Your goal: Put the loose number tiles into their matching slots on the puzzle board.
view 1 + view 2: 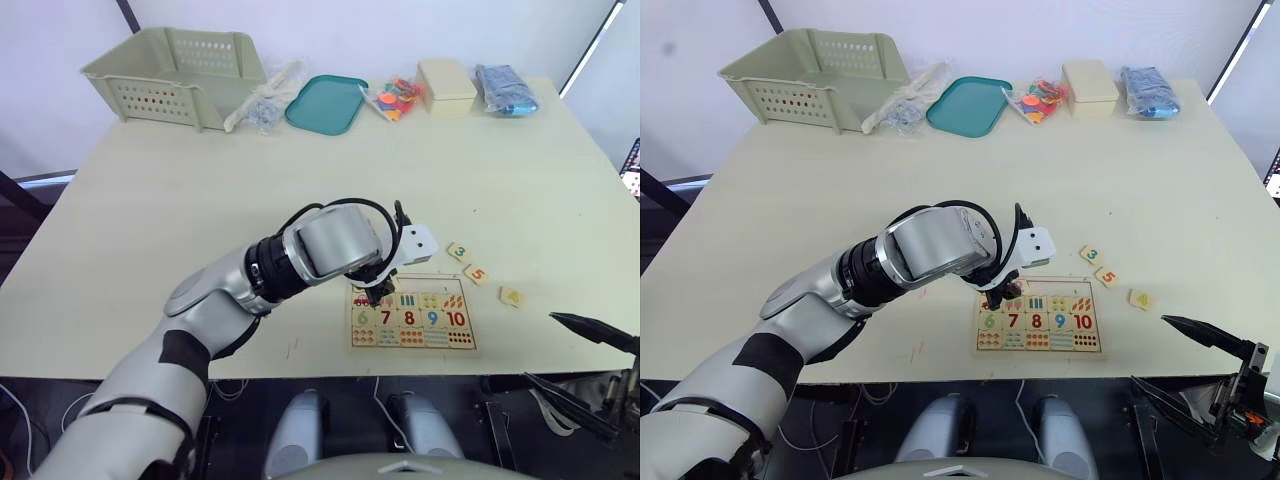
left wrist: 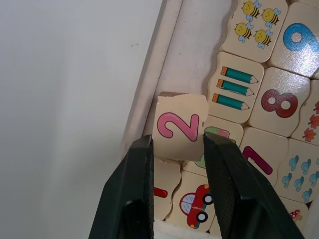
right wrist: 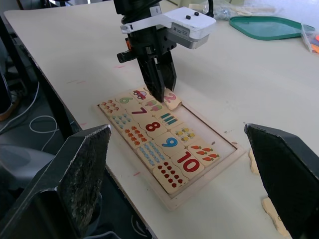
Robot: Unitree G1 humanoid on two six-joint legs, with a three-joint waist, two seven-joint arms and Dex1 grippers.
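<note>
left end effector [image 2: 173, 149] is clamped on the 2 tile [image 2: 179, 127], maybe touching the puzzle board [image 1: 413, 344]. right end effector [image 3: 177, 186] fingers are wide apart.

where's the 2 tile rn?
The 2 tile sits between the left gripper fingers at the puzzle board's left end, over the top-row slots, by the car picture piece.

We noted a pale cream table [image 1: 200, 200] against a white wall [image 1: 400, 25]. Along its far edge stood a green basket [image 1: 180, 70], a teal tray [image 1: 325, 103] and a cream box [image 1: 447, 86].
</note>
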